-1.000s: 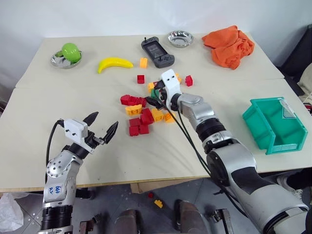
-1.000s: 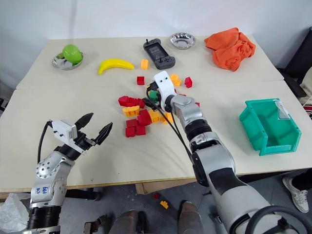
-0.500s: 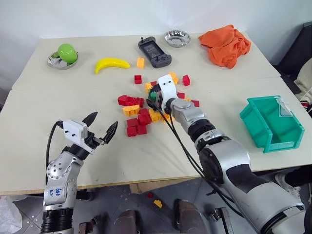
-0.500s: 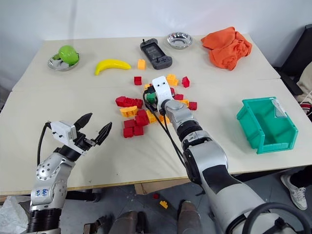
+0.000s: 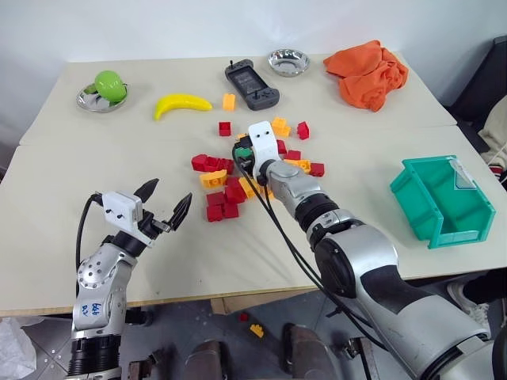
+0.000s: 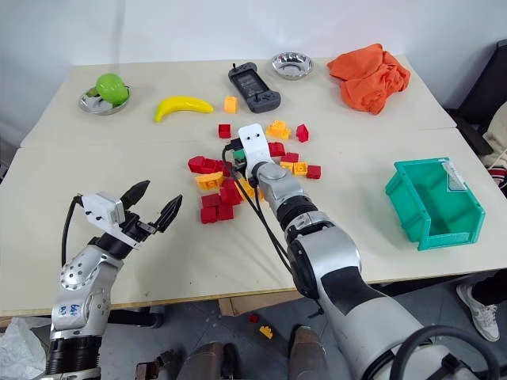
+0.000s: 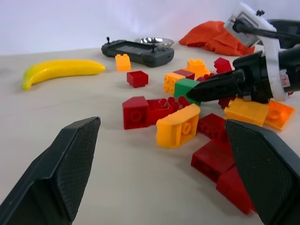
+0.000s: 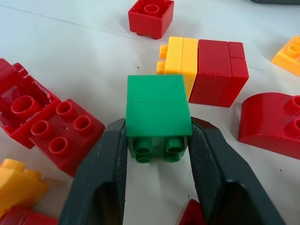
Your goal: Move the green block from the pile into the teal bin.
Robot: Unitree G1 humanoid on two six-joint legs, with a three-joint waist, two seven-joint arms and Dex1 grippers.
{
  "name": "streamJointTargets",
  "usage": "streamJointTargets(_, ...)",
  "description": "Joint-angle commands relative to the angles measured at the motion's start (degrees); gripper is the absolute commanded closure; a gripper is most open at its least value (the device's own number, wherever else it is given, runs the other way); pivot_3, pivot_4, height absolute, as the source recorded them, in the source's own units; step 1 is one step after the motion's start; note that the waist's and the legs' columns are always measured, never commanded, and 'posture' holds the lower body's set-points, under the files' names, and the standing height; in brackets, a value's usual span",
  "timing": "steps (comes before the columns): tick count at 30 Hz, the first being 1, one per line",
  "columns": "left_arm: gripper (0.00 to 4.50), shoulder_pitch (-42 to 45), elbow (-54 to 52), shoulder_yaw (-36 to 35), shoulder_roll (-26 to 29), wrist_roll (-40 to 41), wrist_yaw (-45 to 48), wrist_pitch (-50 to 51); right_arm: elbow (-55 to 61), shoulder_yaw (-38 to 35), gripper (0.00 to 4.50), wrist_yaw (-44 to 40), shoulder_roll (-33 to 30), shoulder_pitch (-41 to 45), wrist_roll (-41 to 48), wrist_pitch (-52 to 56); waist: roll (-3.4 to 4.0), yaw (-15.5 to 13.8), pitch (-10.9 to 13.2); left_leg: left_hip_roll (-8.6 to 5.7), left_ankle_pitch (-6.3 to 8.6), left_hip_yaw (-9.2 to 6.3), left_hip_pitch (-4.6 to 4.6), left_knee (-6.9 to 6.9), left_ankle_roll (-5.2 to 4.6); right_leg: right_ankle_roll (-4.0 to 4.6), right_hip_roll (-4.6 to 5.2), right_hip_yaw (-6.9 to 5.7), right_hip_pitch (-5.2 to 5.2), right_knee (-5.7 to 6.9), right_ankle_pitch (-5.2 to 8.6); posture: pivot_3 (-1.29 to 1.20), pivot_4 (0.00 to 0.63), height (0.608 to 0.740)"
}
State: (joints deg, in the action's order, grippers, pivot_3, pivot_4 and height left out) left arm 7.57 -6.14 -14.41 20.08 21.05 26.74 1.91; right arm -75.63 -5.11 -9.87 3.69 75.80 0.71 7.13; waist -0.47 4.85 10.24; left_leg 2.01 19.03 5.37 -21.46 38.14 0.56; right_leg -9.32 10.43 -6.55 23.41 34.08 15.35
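The green block (image 8: 158, 112) rests on the table at the far edge of the pile (image 5: 230, 186) of red and yellow bricks. My right gripper (image 5: 242, 154) reaches over the pile, and its two black fingers (image 8: 110, 154) press against both sides of the block, shut on it. In the left wrist view, the green block (image 7: 186, 88) shows just beyond a right fingertip. My left gripper (image 5: 168, 195) hovers open and empty, nearer than the pile and to its left. The teal bin (image 5: 417, 199) stands at the right side of the table, empty.
Along the far side lie a banana (image 5: 182, 103), a green apple (image 5: 109, 83) in a steel dish, a game controller (image 5: 250, 83), a steel bowl (image 5: 287, 61) and an orange cloth (image 5: 366, 73). Loose bricks lie scattered around the pile.
The right gripper's fingers have closed from wide open onto the green block. The left arm has kept still.
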Motion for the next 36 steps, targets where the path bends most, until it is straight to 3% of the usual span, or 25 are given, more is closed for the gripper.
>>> streamJointTargets(1,0.0,0.02,-1.52,-0.2,-0.26,0.29,-0.33,-0.77,0.87,-0.04,3.05,-0.44,-0.55,1.49,-0.71,-1.89,0.0,0.0,0.0,0.0,0.0,0.0,0.0,0.0,0.0,0.0,0.0,0.0,0.0,0.0,0.0,0.0,0.15,0.74)
streamJointTargets(6,0.0,0.58,-2.09,0.93,-0.98,0.24,0.23,-1.14,4.56,-0.96,3.05,-9.4,-4.22,-0.02,0.88,-7.95,0.0,-0.13,0.0,-0.01,0.0,0.0,-0.01,0.01,0.0,0.0,0.0,0.0,0.0,-0.01,0.0,0.0,0.15,0.74)
streamJointTargets(9,0.0,1.7,-2.1,2.58,-1.08,1.59,2.87,-0.91,14.06,-4.19,3.05,-21.04,-9.25,-4.06,6.6,-13.02,0.0,-0.67,0.0,-0.01,0.0,-0.05,-0.04,0.03,0.0,0.0,0.0,-0.05,-0.02,-0.04,0.0,0.0,0.15,0.74)
streamJointTargets(11,0.0,3.01,-1.51,4.35,-1.07,1.59,4.67,-0.59,23.47,-5.2,3.05,-26.19,-12.95,-8.57,9.42,-13.49,-0.01,-1.17,0.0,-0.03,0.0,-0.06,-0.07,0.04,-0.01,-0.01,0.01,-0.06,-0.02,-0.07,0.0,0.0,0.15,0.74)
streamJointTargets(14,0.0,6.07,-0.42,8.6,-1.36,1.38,8.73,-0.36,45.21,-7.59,3.05,-31.58,-22.87,-20.24,14.65,-4.26,0.0,-2.56,0.0,-0.02,0.0,-0.12,-0.09,0.04,-0.01,-0.01,0.01,-0.13,-0.04,-0.1,0.0,0.0,0.15,0.74)
streamJointTargets(17,0.0,7.75,0.12,11.27,-1.29,1.32,11.84,-0.37,59.07,-10.85,3.05,-31.1,-30.46,-28.82,18.79,6.78,0.0,-3.18,0.0,-0.04,0.03,-0.06,-0.1,0.04,-0.05,-0.01,0.02,-0.14,-0.06,-0.17,0.0,0.0,0.15,0.74)
streamJointTargets(19,0.0,10.7,1.96,15.02,-1.64,0.76,16.16,-0.95,66.67,-18.53,3.05,-29.94,-39.69,-37.66,19.16,10.75,0.01,-3.92,0.01,-0.03,0.03,-0.06,-0.1,0.03,-0.05,-0.01,0.0,-0.15,-0.03,-0.16,0.0,0.0,0.15,0.74)
streamJointTargets(24,0.0,16.29,5.94,19.44,-4.09,1.23,21.54,-1.38,73.71,-29.22,3.05,-25.06,-48.85,-52.36,17.75,14.89,0.05,-4.76,-0.01,-0.07,0.05,0.09,-0.07,0.09,-0.09,-0.03,0.02,-0.06,-0.04,-0.21,-0.02,0.0,0.15,0.74)
streamJointTargets(32,0.0,22.25,11.0,21.57,-7.02,0.34,25.44,-3.35,77.83,-37.58,3.05,-20.27,-48.85,-67.6,19.91,23.18,0.09,-4.85,-0.04,-0.07,0.05,0.13,0.06,0.12,-0.1,-0.04,0.02,-0.01,-0.15,-0.2,-0.03,0.0,0.15,0.74)
streamJointTargets(36,0.0,22.37,11.63,20.93,-6.11,0.33,26.06,-3.13,76.57,-37.22,1.7,-19.76,-48.7,-67.04,21.56,24.01,0.09,-4.83,-0.04,-0.08,0.06,0.13,0.06,0.17,-0.12,-0.06,0.02,0.02,-0.18,-0.22,-0.05,0.0,0.15,0.74)
